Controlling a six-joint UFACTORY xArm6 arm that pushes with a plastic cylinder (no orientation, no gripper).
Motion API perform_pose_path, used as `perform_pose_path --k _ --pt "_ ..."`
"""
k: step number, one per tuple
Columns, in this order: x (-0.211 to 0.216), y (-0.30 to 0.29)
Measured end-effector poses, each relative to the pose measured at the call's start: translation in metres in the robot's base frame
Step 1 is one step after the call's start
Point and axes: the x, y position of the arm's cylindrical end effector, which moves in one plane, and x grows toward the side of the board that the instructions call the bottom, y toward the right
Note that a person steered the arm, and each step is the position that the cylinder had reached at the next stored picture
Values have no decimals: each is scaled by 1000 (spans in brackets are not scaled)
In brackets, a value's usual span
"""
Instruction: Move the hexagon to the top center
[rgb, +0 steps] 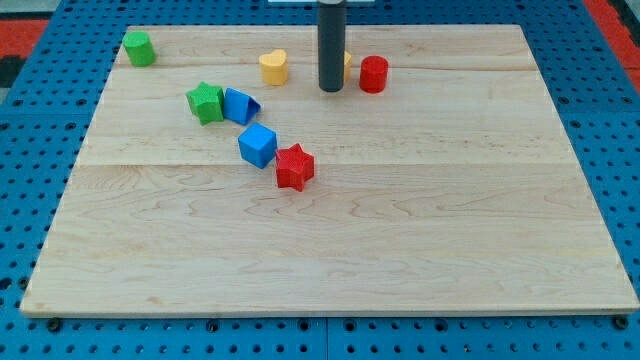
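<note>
My tip rests on the wooden board near the view's top centre. A yellow block stands just behind the rod and is mostly hidden by it, so I cannot make out its shape. A red cylinder stands just right of the tip. A yellow heart stands to the left of the tip.
A green block with a rounded top sits at the top left corner. A green star and a blue wedge-like block touch left of centre. A blue cube and a red star lie below them.
</note>
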Motion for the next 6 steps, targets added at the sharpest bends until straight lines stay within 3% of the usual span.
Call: perform_pose_path --k 1,2,3,4,6 --pt "-42 7" --pt "-56 -14" --pt "-47 31" --pt "-63 34" --pt "-81 -68"
